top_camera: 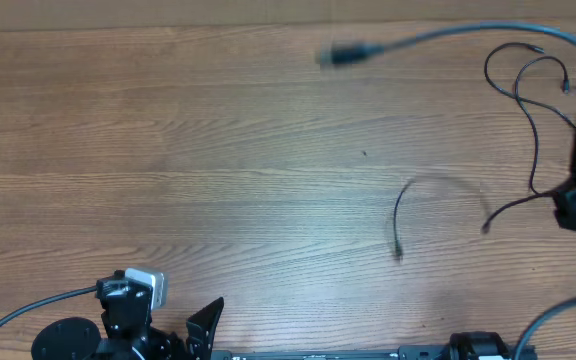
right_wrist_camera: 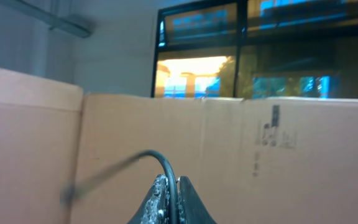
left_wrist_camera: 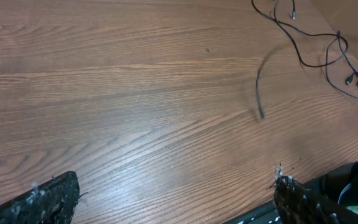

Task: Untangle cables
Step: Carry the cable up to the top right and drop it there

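Left gripper (left_wrist_camera: 166,190) fingers frame the left wrist view, spread fully apart with nothing between them. This gripper sits at the near edge of the worktop (top_camera: 168,150), toward the left corner. Right gripper (right_wrist_camera: 171,208), at the right edge, is clamped tight on one thin black strand of the cables (top_camera: 537,150). The longer cable loops in the far right corner. A blurred shorter cable (top_camera: 398,240) arcs right of centre. Which strand is gripped cannot be determined.
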Controlling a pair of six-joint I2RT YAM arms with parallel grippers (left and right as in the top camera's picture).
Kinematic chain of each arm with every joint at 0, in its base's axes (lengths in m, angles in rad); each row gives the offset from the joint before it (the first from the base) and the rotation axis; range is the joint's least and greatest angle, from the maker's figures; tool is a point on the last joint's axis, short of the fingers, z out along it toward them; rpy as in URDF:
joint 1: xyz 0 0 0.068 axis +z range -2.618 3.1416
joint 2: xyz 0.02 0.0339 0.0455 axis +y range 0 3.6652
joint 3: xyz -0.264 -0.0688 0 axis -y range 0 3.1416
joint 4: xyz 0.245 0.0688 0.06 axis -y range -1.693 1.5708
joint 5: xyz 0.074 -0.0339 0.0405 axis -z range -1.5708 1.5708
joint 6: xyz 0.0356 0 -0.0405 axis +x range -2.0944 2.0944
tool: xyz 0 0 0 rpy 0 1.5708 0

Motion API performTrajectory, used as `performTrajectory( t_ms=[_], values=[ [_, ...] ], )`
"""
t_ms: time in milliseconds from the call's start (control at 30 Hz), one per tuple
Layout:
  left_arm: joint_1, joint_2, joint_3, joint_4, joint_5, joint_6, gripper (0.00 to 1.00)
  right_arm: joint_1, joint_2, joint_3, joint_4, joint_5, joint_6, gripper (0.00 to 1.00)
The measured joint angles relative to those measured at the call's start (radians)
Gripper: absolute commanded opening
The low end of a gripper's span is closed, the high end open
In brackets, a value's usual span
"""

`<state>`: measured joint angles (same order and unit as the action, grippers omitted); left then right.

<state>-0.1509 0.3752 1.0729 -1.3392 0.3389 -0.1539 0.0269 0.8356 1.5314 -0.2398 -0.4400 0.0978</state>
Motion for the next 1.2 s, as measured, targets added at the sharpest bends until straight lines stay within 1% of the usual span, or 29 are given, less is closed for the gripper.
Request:
performTrajectory(
  t_ms=[100,200,267,333,400,467,533,633,700,767,833,900,1033,1200],
  values=[
    [0.0,0.0,0.0,0.0,0.0,0.0,1.0,0.0,0.023,0.0,0.0,-0.016,-0.032,0.04],
    [0.0,0.0,0.0,0.0,0.0,0.0,0.99,0.001,0.066,0.0,0.002,0.015,-0.075,0.04],
    [0.0,0.0,0.0,0.0,0.0,0.0,1.0,0.001,0.125,0.0,0.02,0.069,-0.109,0.04],
    [0.0,0.0,0.0,0.0,0.0,0.0,1.0,0.001,0.211,0.0,0.079,0.131,-0.146,0.04],
    [0.0,0.0,0.0,0.0,0.0,0.0,1.0,0.001,0.324,-0.001,0.201,0.2,-0.196,0.04],
    [0.0,0.0,0.0,0.0,0.0,0.0,1.0,0.001,0.449,0.001,0.375,0.266,-0.276,0.04],
    [0.0,0.0,0.0,-0.001,0.0,0.0,1.0,0.001,0.592,-0.004,0.595,0.34,-0.423,0.04],
    [0.0,0.0,0.0,0.0,0.0,0.0,1.0,0.006,0.753,-0.01,0.841,0.42,-0.66,0.04],
    [0.0,0.0,0.0,0.001,-0.001,0.0,1.0,0.012,0.796,-0.011,0.866,0.445,-0.748,0.04],
    [0.0,0.0,0.0,0.0,0.0,0.0,1.0,0.018,0.807,-0.014,0.811,0.468,-0.811,0.04],
    [0.0,0.0,0.0,0.0,-0.001,0.0,1.0,0.018,0.803,-0.013,0.658,0.496,-0.846,0.04],
    [0.0,0.0,0.0,0.0,-0.001,0.0,1.0,-0.001,0.802,-0.009,0.472,0.503,-0.841,0.04],
    [0.0,0.0,0.0,0.0,-0.002,0.0,1.0,-0.089,0.829,-0.01,0.199,0.507,-0.733,0.04],
    [0.0,0.0,0.0,0.0,-0.003,0.0,1.0,-0.228,0.923,-0.009,-0.009,0.444,-0.538,0.04]
  ],
)
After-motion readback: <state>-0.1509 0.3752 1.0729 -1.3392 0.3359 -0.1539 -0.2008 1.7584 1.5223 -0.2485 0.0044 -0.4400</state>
